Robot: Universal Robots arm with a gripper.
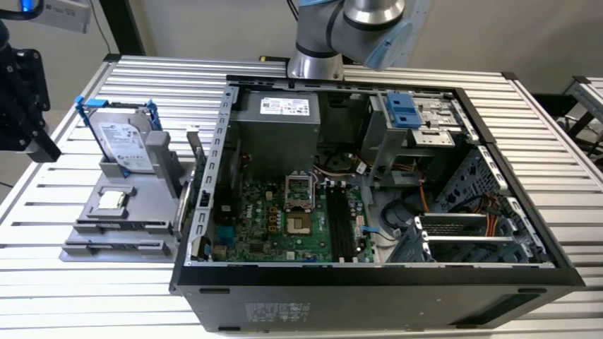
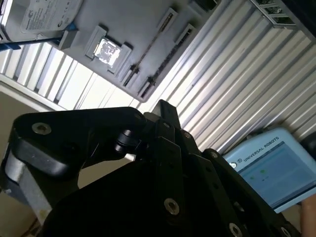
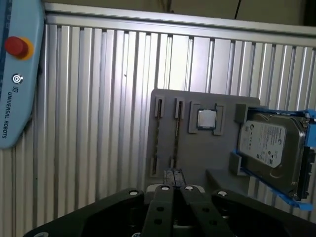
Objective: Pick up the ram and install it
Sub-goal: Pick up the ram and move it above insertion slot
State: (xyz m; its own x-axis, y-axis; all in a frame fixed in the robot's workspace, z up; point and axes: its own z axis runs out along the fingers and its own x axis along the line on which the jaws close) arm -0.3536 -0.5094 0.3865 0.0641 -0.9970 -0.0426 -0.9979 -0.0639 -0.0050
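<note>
1. Since the gripper (image 3: 173,183) is seen drawn shut with nothing held, and hangs over the slatted table (image 3: 98,123) just off the grey tray (image 3: 197,158), the pick-up is judged not yet made.
2. The ram cannot be picked out for certain. It is judged to be one of the thin dark strips in the tray's two narrow slots (image 3: 176,136), beside the CPU chip (image 3: 207,119).
3. For a clean pick, the jaws are best opened, squared across the strip and closed on its middle, so that it is lifted straight.
4. Open room is offered above the table. The hard drive (image 3: 269,148) stands at the tray's other end from the slots. The tray is bordered by the computer case (image 1: 377,272) on the exterior view's right.
</note>
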